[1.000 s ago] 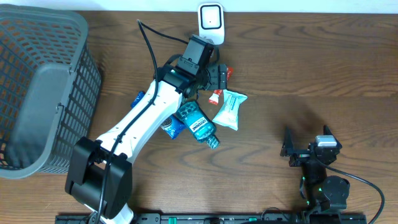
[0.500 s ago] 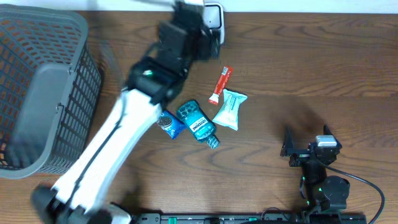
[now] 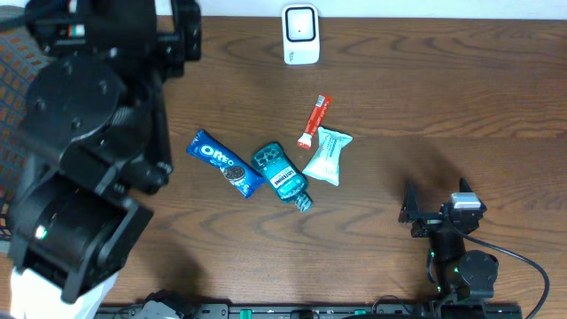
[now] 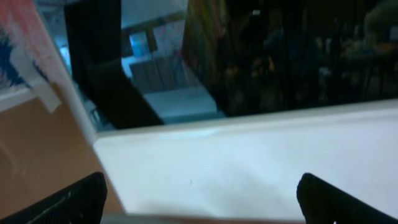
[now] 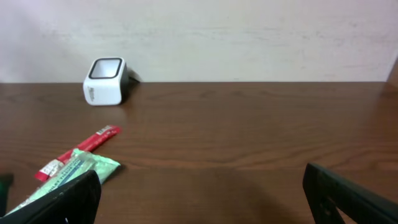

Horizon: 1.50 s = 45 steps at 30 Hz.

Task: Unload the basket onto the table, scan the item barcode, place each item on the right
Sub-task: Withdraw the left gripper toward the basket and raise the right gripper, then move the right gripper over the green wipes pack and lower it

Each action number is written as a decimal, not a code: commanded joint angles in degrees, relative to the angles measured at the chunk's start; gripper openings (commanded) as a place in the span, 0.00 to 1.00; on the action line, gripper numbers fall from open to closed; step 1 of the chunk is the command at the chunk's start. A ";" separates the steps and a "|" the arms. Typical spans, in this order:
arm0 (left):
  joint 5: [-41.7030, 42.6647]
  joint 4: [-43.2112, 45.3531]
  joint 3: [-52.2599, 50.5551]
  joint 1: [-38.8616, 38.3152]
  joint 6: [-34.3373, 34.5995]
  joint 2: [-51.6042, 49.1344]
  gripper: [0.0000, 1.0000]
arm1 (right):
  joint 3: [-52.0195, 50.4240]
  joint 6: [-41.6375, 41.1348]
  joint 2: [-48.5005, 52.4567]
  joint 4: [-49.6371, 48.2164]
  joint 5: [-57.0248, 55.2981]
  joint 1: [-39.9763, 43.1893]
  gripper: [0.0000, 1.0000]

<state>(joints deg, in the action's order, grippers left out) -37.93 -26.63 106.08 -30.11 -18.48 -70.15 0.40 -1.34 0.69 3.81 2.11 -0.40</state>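
Observation:
Several items lie mid-table: a blue Oreo pack (image 3: 223, 163), a teal mouthwash bottle (image 3: 281, 175), a pale green wipes packet (image 3: 327, 155) (image 5: 68, 173) and a red stick packet (image 3: 313, 121) (image 5: 79, 151). The white barcode scanner (image 3: 300, 34) (image 5: 106, 81) stands at the far edge. My left arm (image 3: 89, 133) is raised high near the overhead camera, left of the items. The left gripper (image 4: 200, 196) is open and empty, facing a white wall. My right gripper (image 3: 437, 202) (image 5: 202, 199) rests open and empty at the front right, aimed at the far wall, right of the scanner.
A grey mesh basket (image 3: 11, 80) at the far left is almost wholly hidden behind the raised left arm. Bare wood tabletop (image 3: 461, 97) stretches between the items and the right gripper. A pale wall (image 5: 249, 37) rises behind the far table edge.
The left arm has lifted off the items and swung up and left, close to the overhead camera. The red stick packet and the Oreo pack now lie uncovered. The right arm is still.

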 commanded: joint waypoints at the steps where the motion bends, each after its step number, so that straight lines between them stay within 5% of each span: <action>1: -2.43 -1.97 -2.08 0.20 1.77 5.35 0.98 | -0.09 -3.30 -0.31 -0.59 2.16 -0.44 0.99; 13: 5.68 5.64 -23.54 4.26 6.82 26.12 0.98 | 0.39 -22.97 6.16 -0.09 15.50 -0.46 0.99; 21: 12.46 18.25 -39.41 15.45 6.84 35.95 0.98 | 2.49 -24.81 18.43 2.75 19.96 -0.46 0.99; 27: 12.02 18.14 -39.47 17.18 6.91 35.91 0.98 | 8.70 -24.79 28.85 3.48 22.73 -0.46 0.99; 33: 6.80 12.57 -39.21 17.18 15.89 35.91 0.98 | 19.47 -24.76 35.69 10.14 33.31 -0.46 0.99; 45: 6.86 8.94 -41.77 17.18 17.29 43.47 0.98 | 20.20 -24.13 37.38 10.36 38.21 -0.46 0.99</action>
<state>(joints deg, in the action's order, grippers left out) -30.20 -17.82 65.89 -13.17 -2.28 -30.15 20.18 -25.91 38.15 14.00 38.79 -0.40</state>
